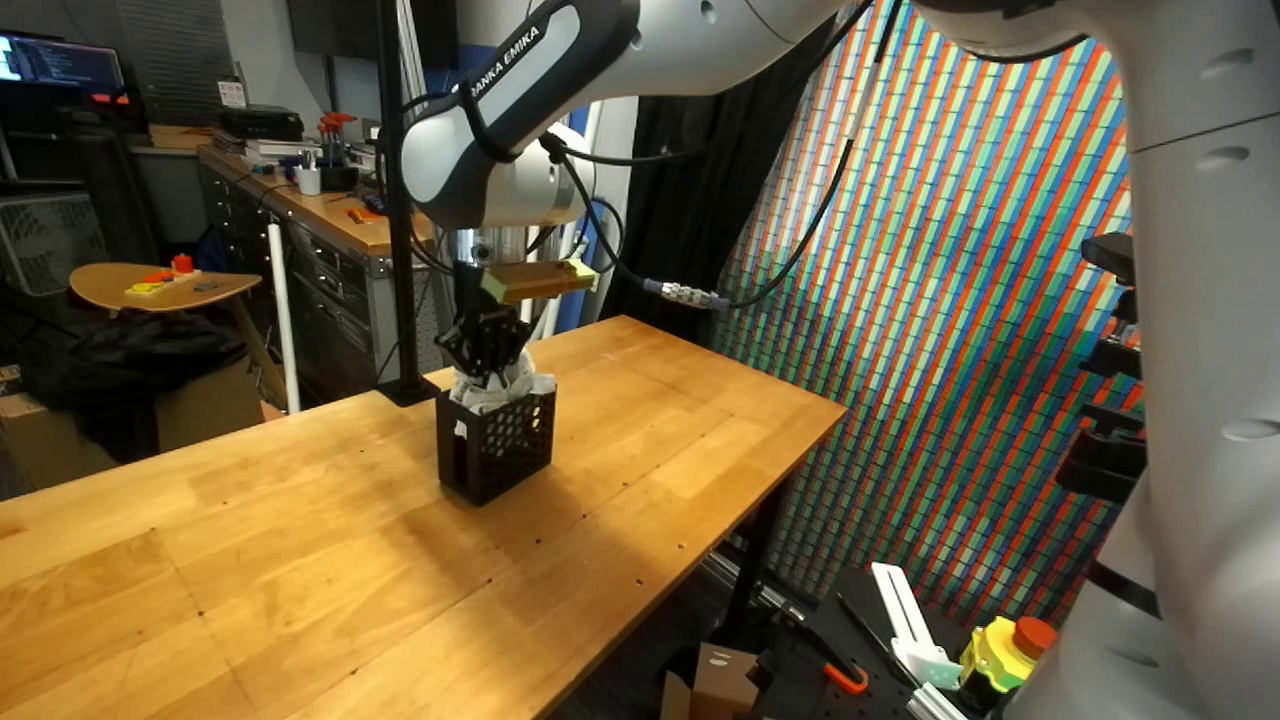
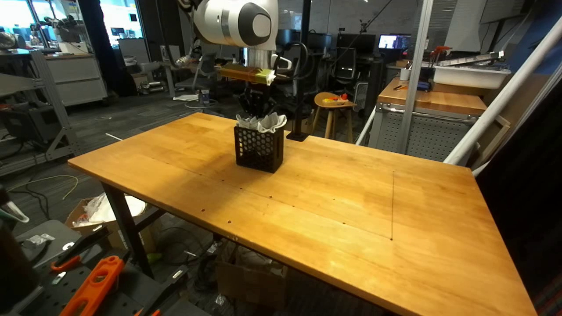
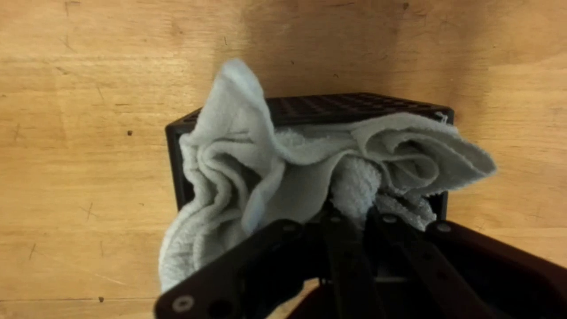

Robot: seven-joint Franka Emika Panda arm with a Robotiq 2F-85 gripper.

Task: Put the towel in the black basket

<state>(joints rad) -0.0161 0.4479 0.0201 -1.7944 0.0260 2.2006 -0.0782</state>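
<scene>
Filling black basket [image 1: 505, 455]: towel [image 3: 310, 150], mostly inside, overhanging left, right; gripper [image 3: 362, 220] clamped tight on fold; release seemingly outstanding.

The whitish towel [image 3: 296, 181] sits bunched in the upright black basket [image 2: 259, 150], folds poking above its rim.
</scene>
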